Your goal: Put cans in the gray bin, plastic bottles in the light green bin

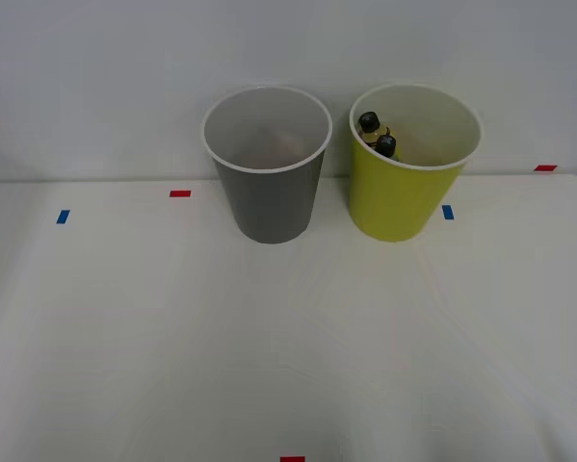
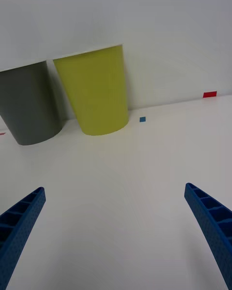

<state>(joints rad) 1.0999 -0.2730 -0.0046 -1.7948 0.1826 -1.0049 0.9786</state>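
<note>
The gray bin (image 1: 269,202) stands upright at the back of the table, and the light green bin (image 1: 394,197) stands close beside it on its right. Two plastic bottles (image 1: 378,136) with black caps lean against the inner wall of the light green bin. A faint brownish patch shows inside the gray bin; I cannot tell what it is, and the cans are hidden. In the right wrist view my right gripper (image 2: 115,188) is open, nothing between its blue fingers (image 2: 21,217), low over the table some way before the gray bin (image 2: 31,104) and the light green bin (image 2: 99,92).
Small red tape marks (image 1: 180,193) and blue tape marks (image 1: 63,217) dot the white table (image 1: 288,337). A pale wall rises right behind the bins. The table's right edge curves near a red mark (image 1: 545,167).
</note>
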